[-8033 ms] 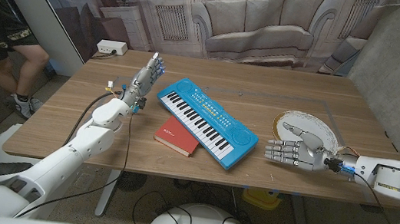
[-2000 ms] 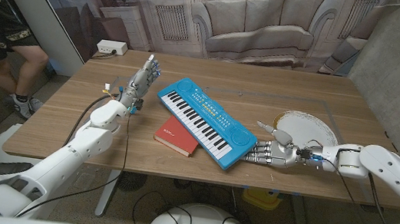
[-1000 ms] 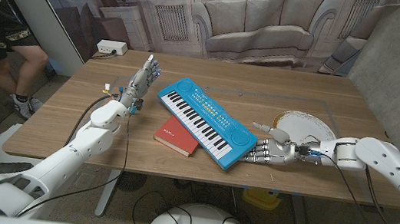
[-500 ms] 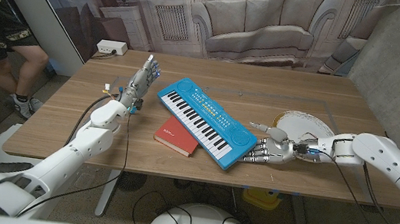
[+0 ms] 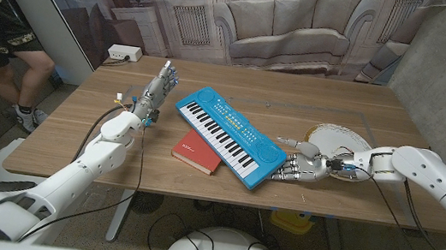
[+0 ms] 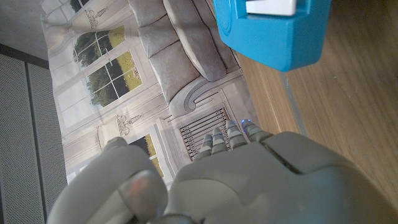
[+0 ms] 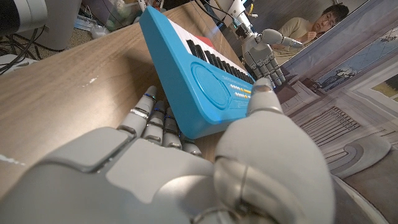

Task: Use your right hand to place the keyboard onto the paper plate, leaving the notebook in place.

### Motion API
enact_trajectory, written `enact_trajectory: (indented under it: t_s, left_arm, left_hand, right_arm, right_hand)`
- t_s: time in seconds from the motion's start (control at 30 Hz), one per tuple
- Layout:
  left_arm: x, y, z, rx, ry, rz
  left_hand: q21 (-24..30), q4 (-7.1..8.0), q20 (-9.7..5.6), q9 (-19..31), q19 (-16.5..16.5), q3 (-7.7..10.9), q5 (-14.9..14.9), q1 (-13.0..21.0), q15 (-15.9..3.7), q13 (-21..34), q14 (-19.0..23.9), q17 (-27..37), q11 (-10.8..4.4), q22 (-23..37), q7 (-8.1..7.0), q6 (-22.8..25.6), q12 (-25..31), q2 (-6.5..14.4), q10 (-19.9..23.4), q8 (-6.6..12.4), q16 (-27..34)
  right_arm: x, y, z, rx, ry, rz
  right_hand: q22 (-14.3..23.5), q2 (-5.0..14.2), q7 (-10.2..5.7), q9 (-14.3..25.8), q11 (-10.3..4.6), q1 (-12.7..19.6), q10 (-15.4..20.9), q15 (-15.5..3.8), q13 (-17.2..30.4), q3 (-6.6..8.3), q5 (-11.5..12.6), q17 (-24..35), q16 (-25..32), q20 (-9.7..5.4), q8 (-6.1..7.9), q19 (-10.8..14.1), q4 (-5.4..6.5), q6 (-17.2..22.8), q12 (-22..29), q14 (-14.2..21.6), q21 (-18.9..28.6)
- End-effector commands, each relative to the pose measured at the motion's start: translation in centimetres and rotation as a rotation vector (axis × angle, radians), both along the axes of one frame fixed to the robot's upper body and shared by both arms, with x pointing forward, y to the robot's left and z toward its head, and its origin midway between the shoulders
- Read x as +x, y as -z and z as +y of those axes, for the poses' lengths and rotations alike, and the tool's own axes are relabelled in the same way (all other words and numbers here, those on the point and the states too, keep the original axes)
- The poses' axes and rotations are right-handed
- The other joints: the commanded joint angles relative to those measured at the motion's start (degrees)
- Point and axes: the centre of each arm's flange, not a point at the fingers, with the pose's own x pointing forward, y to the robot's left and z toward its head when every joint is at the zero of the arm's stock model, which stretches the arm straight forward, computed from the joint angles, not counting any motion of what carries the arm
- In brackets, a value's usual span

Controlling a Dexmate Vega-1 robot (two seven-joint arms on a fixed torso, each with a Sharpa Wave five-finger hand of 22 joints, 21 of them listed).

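1. Head view: your right robot hand (image 5: 297, 167) has closed in on the keyboard (image 5: 231, 135), fingers now under its end nearest the paper plate (image 5: 343, 143), thumb above; the grasp looks nearly set. The notebook (image 5: 197, 152) touches the keyboard's near side on the bench (image 5: 296, 96).
2. Left wrist view: left robot hand (image 6: 205, 180) upright, fingers apart, holding nothing.
3. Right wrist view: the keyboard's end (image 7: 199, 93) is tilted up, so lifting can follow.

Head camera overlooks table (image 5: 296, 96) — wrist cameras close, sharing keyboard (image 7: 199, 81).

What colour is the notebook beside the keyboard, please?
Red; the notebook shows best in the head view.
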Motion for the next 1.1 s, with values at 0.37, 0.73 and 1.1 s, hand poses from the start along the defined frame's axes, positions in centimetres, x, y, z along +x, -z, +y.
enact_trajectory:
  t_s: [0.37, 0.73, 1.1]
  left_arm:
    - [-0.10, 0.01, 0.08, -0.007, -0.006, -0.006]
    - [-0.27, -0.09, -0.04, -0.009, -0.005, -0.012]
    - [-0.45, -0.03, -0.05, -0.010, -0.010, -0.011]
  left_hand:
    - [0.11, 0.10, 0.08, 0.35, -0.55, -0.49, -0.35, 0.36, 0.22, 0.24, -0.19, 0.20, 0.31, 0.17, -0.26, -0.30, 0.01, 0.21, -0.60, 0.38, 0.32]
    - [0.10, 0.08, 0.12, 0.35, -0.59, -0.63, -0.36, 0.43, 0.22, 0.24, -0.24, 0.20, 0.32, 0.16, -0.33, -0.28, 0.03, 0.25, -0.60, 0.39, 0.31]
    - [0.09, 0.06, 0.00, 0.35, -0.60, -0.76, -0.36, 0.51, 0.30, 0.24, -0.25, 0.20, 0.52, 0.16, 0.02, -0.24, 0.03, 0.30, -0.61, 0.41, 0.31]
  right_arm:
    - [0.24, -0.19, 0.24, -0.035, -0.015, -0.011]
    - [0.18, -0.15, 0.23, -0.045, -0.012, -0.010]
    - [0.32, -0.25, 0.25, -0.063, -0.023, -0.016]
  right_hand:
    - [0.35, -0.44, 4.63, 0.06, -2.04, 1.06, 2.05, -2.00, -0.21, -0.45, 0.61, 0.31, 0.65, -1.48, 0.36, 0.66, -0.24, -0.98, 0.95, 2.32, 0.66]
    - [0.45, -0.41, 4.50, 0.03, -3.37, 1.70, 5.28, -2.81, -0.41, -0.75, 1.00, 0.38, 0.97, -2.49, 0.88, 1.80, -0.01, 0.02, 2.05, 4.29, 1.16]
    - [0.53, 0.65, 2.69, 0.04, -4.45, 4.86, 5.13, -3.78, -0.54, 0.02, 1.66, 0.42, 0.51, -3.47, 0.89, 1.15, -0.66, -0.65, 1.67, 4.09, 0.94]
